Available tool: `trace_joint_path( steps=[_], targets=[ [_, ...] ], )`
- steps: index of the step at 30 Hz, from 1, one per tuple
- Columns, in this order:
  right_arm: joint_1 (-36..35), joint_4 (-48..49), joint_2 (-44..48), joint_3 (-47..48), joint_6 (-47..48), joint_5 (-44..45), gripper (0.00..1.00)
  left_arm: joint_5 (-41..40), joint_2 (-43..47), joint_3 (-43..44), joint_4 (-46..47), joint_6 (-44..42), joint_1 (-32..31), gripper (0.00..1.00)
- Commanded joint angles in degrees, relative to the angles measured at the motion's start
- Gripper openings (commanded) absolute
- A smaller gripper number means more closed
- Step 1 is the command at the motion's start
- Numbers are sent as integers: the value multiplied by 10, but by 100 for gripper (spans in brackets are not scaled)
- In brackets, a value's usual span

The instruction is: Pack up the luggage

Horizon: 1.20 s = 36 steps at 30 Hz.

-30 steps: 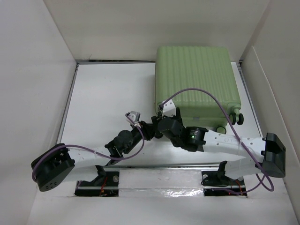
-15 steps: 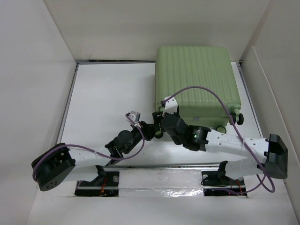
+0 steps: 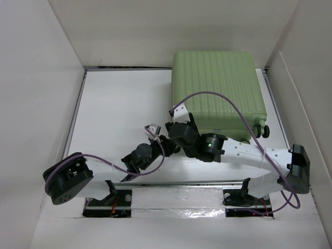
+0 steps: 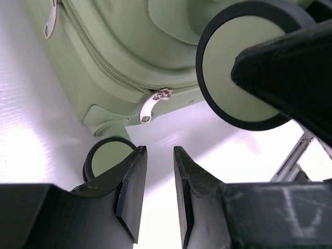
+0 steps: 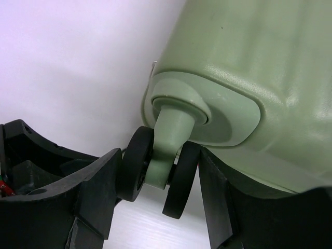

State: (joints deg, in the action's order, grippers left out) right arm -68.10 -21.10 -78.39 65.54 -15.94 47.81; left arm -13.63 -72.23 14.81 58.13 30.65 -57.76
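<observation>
The pale green ribbed luggage (image 3: 218, 85) lies shut at the back right of the table. My right gripper (image 3: 174, 129) is at its near left corner. In the right wrist view (image 5: 160, 161) its fingers press on both sides of the twin black wheel (image 5: 179, 181) under the green shell (image 5: 259, 57). My left gripper (image 3: 169, 146) is just in front of that corner, low over the table. In the left wrist view (image 4: 159, 153) its fingers stand a narrow gap apart with nothing between them, below the silver zipper pull (image 4: 152, 105) and a wheel (image 4: 238, 67).
White walls enclose the table (image 3: 119, 114) at the back and on both sides. Two more wheels (image 3: 261, 130) stick out at the luggage's near right corner. A purple cable (image 3: 228, 106) arcs over the shell. Another wheel (image 4: 104, 158) sits beside my left finger.
My right gripper has risen a little and closed onto the near left wheel. My left arm has shifted slightly right towards the same corner.
</observation>
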Motion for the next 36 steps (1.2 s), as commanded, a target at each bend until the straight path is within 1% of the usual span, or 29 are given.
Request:
trace_joint_path(
  steps=[1, 3, 5, 7, 8, 11, 14, 17, 21, 24, 25, 26, 28, 29, 32, 36],
  targets=[
    [-6, -69, -32, 73, 59, 61, 41, -8, -15, 31, 59, -13, -3, 24],
    [-6, -110, -59, 110, 62, 68, 40, -11, -23, 37, 78, -17, -3, 24],
    [-12, -113, -69, 122, 74, 56, 39, -18, -37, 42, 97, -22, -3, 24],
    [-12, -103, -72, 122, 79, 34, 36, -31, -57, 50, 110, -30, -9, 24],
    [-12, -80, -64, 113, 84, 17, 35, -41, -72, 57, 122, -41, -16, 24],
    [-12, -36, -48, 96, 94, -3, 33, -61, -94, 69, 138, -49, -16, 22],
    [-12, -18, -29, 83, 99, -26, 33, -85, -119, 86, 134, -55, -16, 21],
    [-12, -6, -17, 73, 105, -31, 32, -105, -119, 90, 124, -58, -16, 21],
    [-12, -3, -12, 69, 108, -29, 32, -113, -103, 69, 117, -53, -16, 21],
    [-12, 3, -14, 67, 110, -32, 32, -117, -99, 59, 103, -46, -16, 28],
    [-12, 4, -14, 67, 110, -36, 32, -116, -104, 59, 102, -46, -16, 37],
    [-12, 6, -15, 66, 112, -37, 32, -116, -107, 62, 99, -48, -16, 40],
    [-12, 13, -15, 64, 114, -40, 32, -110, -129, 91, 71, -60, -16, 41],
    [-12, 13, -15, 64, 114, -40, 32, -110, -134, 91, 71, -60, -16, 41],
    [-12, 16, -15, 59, 114, -44, 32, -120, -145, 108, 47, -60, -16, 40],
    [-12, 27, -12, 50, 114, -54, 32, -118, -163, 116, 81, -79, -16, 40]
  ],
)
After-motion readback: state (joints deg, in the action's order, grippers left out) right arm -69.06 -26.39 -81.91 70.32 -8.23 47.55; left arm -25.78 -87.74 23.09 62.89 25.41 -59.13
